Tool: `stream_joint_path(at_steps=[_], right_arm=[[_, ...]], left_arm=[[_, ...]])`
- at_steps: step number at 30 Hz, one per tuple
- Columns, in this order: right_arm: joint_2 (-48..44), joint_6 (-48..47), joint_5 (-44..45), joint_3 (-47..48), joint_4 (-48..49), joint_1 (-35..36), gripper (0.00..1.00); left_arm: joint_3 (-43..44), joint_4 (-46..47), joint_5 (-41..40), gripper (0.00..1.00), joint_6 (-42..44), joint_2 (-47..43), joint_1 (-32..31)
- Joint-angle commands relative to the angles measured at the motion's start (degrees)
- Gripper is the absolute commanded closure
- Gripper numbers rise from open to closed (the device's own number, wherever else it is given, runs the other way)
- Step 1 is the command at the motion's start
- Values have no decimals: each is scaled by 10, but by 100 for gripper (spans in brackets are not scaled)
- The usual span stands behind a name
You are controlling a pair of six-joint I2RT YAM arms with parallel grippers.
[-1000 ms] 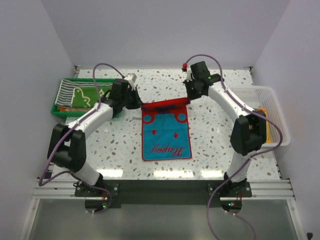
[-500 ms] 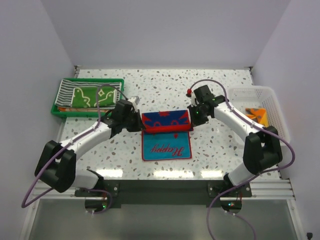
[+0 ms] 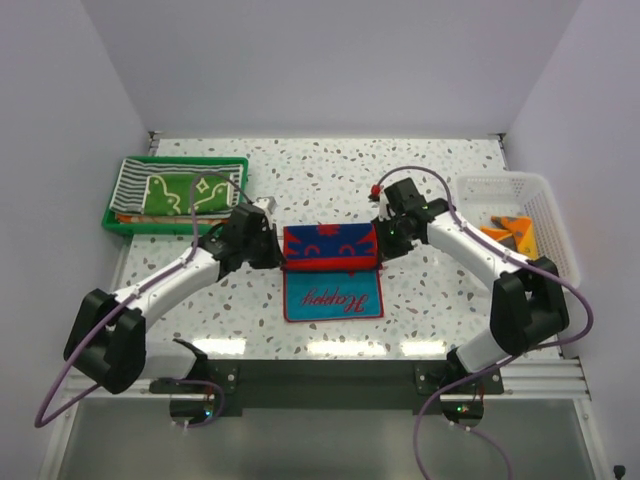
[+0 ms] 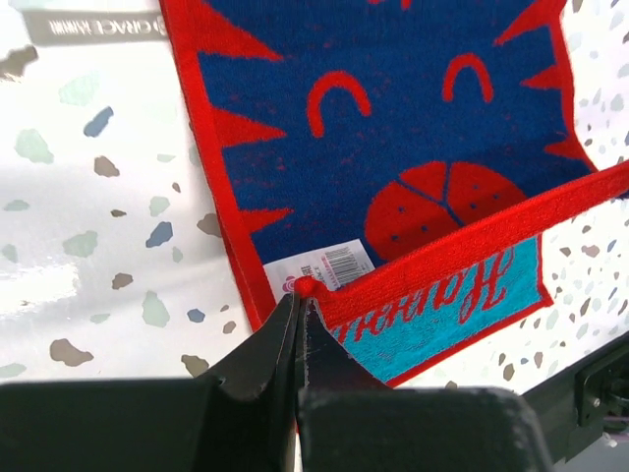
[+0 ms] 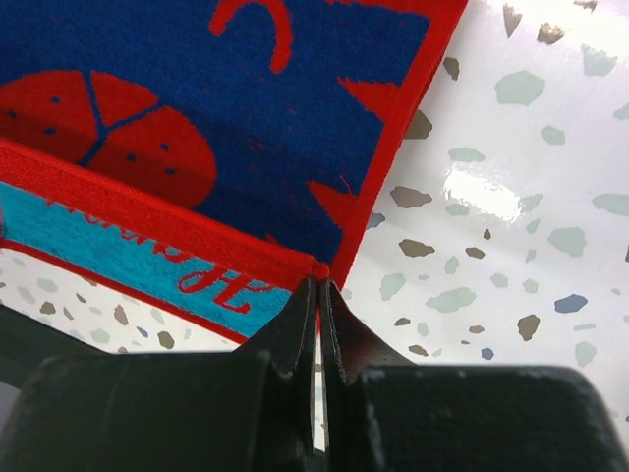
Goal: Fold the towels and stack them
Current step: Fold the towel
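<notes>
A red-hemmed towel (image 3: pixel 330 246) with a dark blue cartoon underside lies mid-table, its far part turned over toward me above the light blue "Happy" half (image 3: pixel 333 296). My left gripper (image 3: pixel 273 250) is shut on the turned-over edge's left corner, my right gripper (image 3: pixel 384 246) on its right corner. In the left wrist view the shut tips (image 4: pixel 300 291) pinch the red hem of the towel (image 4: pixel 393 98) beside a white label. The right wrist view has the tips (image 5: pixel 319 275) closed on the red corner of the towel (image 5: pixel 147 59). A striped towel (image 3: pixel 130 180) and a green towel (image 3: pixel 185 192) lie in the tray.
The green plastic tray (image 3: pixel 113 218) stands at the back left. A white mesh basket (image 3: pixel 545 195) at the right edge holds an orange towel (image 3: pixel 512 230). White walls close in the table on three sides.
Both grippers have come toward the near edge with the towel's far edge, turning it over so the dark blue underside shows. The fold now covers the upper half.
</notes>
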Motion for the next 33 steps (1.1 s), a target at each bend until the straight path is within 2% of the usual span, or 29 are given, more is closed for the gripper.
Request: stream_joint_path(at_steps=[1,10,19,27,33], right_arm=[[-37,1,8,30,-16,-1,100],[-55,19,-21,-47,6,7,100],[-13,27,6,-109,57,8,100],[-1,31,13,-106,65,7,100],[-25,25,27,-68,31,7,100]], left_arm=[[34,-38,-33,100,12,-29,3],[-31,-33,11,100,-5,-43,-1],[-98,15,44,100,-15,-18,-12],[-114,26,41,100,-13,-20,-16],[-78,-6,29,100,-9,-40,-15]])
